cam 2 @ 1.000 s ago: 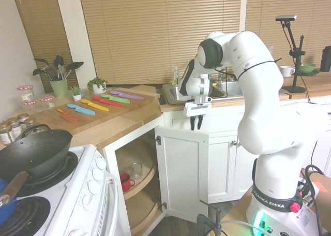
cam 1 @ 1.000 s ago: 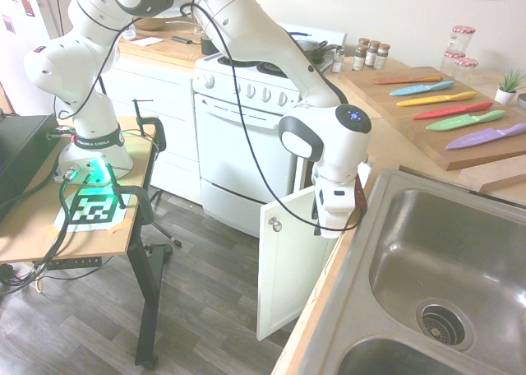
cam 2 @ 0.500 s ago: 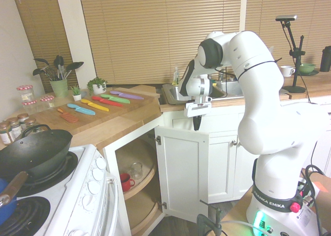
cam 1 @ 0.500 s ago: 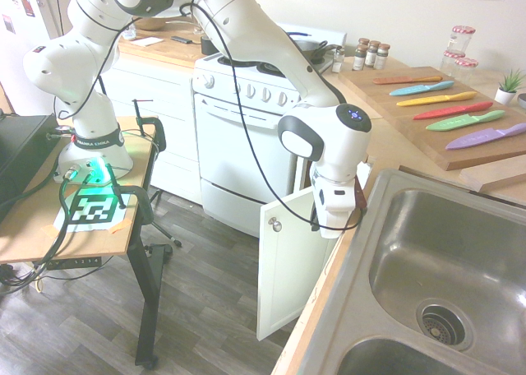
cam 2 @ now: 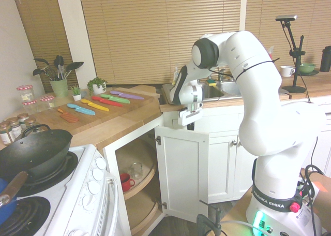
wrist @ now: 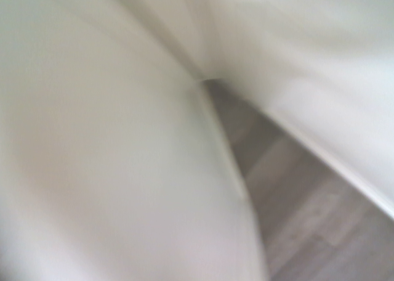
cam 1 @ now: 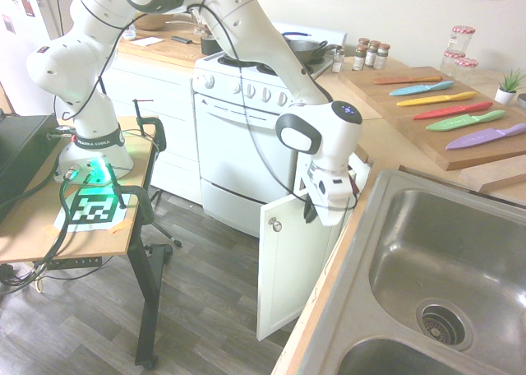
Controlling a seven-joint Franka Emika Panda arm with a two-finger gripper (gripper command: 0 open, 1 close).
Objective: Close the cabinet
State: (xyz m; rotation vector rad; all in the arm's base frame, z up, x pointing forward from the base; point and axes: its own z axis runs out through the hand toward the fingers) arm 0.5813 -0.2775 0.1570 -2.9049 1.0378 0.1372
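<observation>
The door (cam 2: 182, 171) of the cabinet (cam 2: 135, 180) stands wide open, swung out on a hinge at its left edge in the second exterior view, so its panel faces that camera while the shelves behind lie exposed. Its long axis is upright; its top edge runs level just under the lip of the bench (cam 2: 129, 123). In the first exterior view the same door (cam 1: 283, 264) juts out over the floor with its knob (cam 1: 275, 224) on the outer face.

The gripper (cam 2: 188, 125) hangs at that top edge, pointing roughly downward, fingers pressed together and holding nothing. It sits near the free, unhinged end of the door, on the side away from the second exterior camera. The wrist view is a blur of white panel and floor, no help.

The judgement: the door must travel toward that camera, then over the opening, so a push from the outer face near the free edge should serve; the fingers look placed for it.
</observation>
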